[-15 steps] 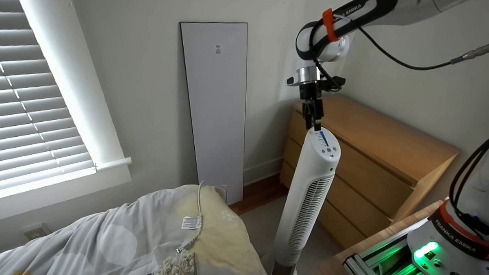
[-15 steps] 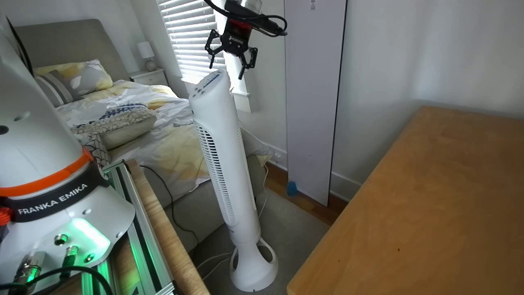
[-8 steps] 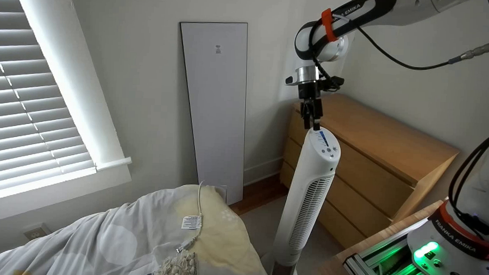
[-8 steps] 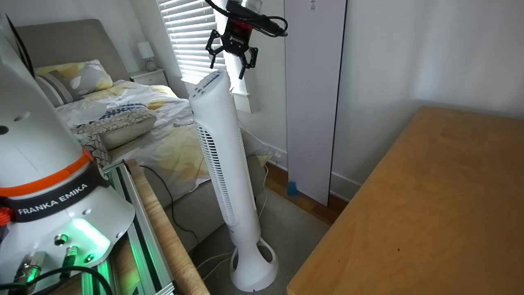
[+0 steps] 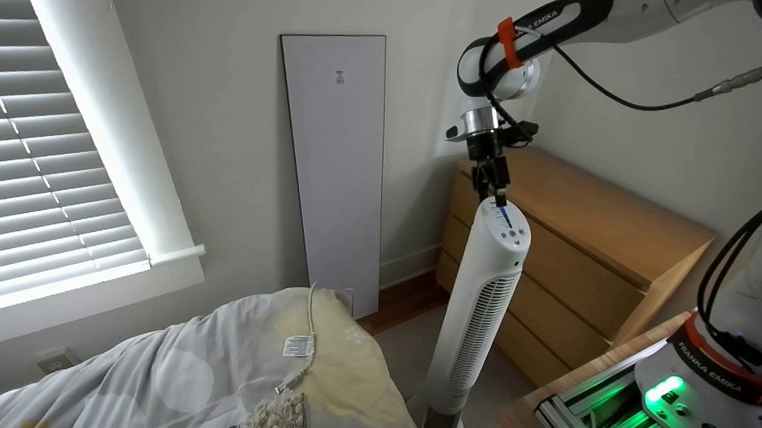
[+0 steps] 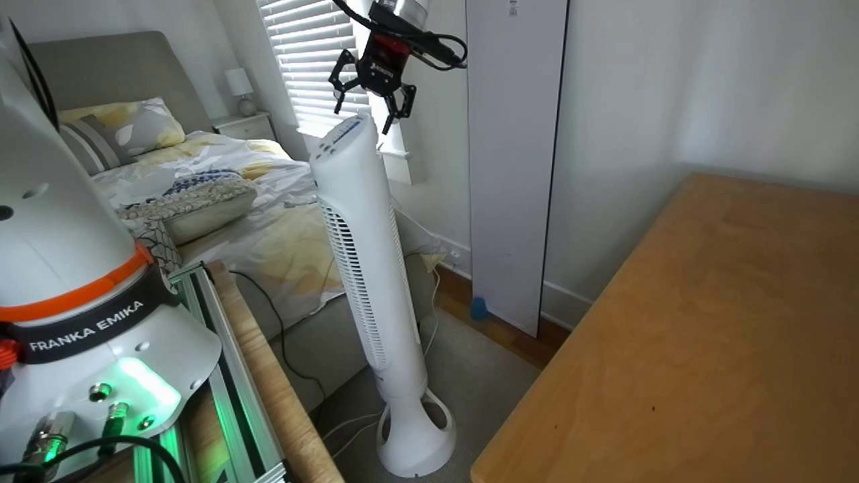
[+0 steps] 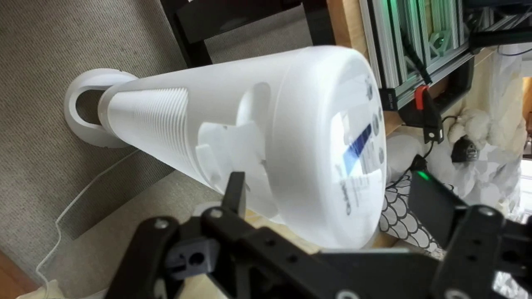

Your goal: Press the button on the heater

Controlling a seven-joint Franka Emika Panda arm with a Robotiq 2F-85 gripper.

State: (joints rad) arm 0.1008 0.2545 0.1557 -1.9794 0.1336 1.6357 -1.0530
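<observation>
The heater is a tall slim white tower with a white grille and rounded top, seen in both exterior views (image 5: 460,318) (image 6: 386,282) and the wrist view (image 7: 299,145). Its slanted top panel has a blue strip and several small round grey buttons (image 5: 513,234), which also show in the wrist view (image 7: 375,124). My gripper (image 5: 492,199) is open and empty, pointing down and slightly tilted at the panel's upper end. In an exterior view its fingers (image 6: 362,121) are spread either side of the heater's top. The wrist view also shows the spread fingers (image 7: 328,180). I cannot tell whether they touch.
A wooden dresser (image 5: 609,203) stands beside the heater. A bed with yellow-and-white bedding (image 5: 243,348) is on the heater's other side. A pale-grey panel (image 5: 332,161) leans on the wall. The robot's base (image 6: 100,322) sits on a wooden-edged stand.
My gripper has tilted a little. Its fingertips have shifted slightly toward the heater's button panel. It stays open, and the heater has not moved.
</observation>
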